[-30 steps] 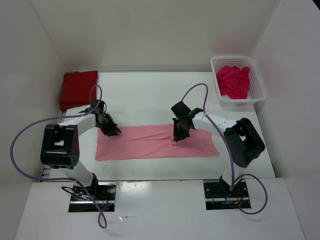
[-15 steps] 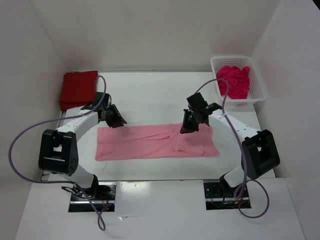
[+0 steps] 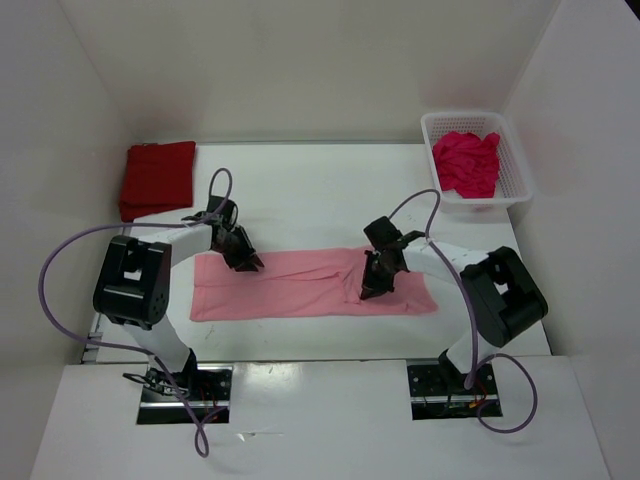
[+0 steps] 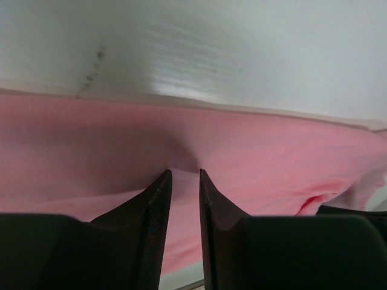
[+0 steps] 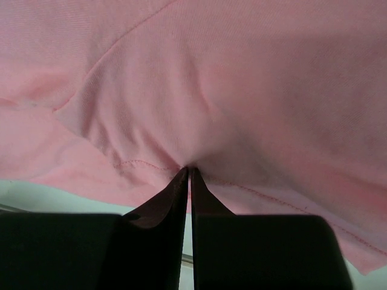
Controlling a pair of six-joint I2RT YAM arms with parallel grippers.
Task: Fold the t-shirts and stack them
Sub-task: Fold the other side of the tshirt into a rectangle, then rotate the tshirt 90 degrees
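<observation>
Light pink t-shirt point(image 5: 254, 84) cloth puckers at the right fingers point(image 5: 172, 196), which are closed almost tip to tip on a stitched hem. The left fingers point(image 4: 156, 196) stand a narrow gap apart, tips pressed on the shirt's far edge, nothing visibly pinched. The shirt lies as a long strip across the counter point(image 3: 300, 190), between the arms. A dark red t-shirt point(image 3: 157, 178) sits folded at the far left corner; a crimson t-shirt point(image 3: 467, 163) is bunched in the white basket point(image 3: 483, 203). I judge the second shirt's fold is in hand; next, the right fingers want to let go of the hem and move back to the far edge, flap left flat
</observation>
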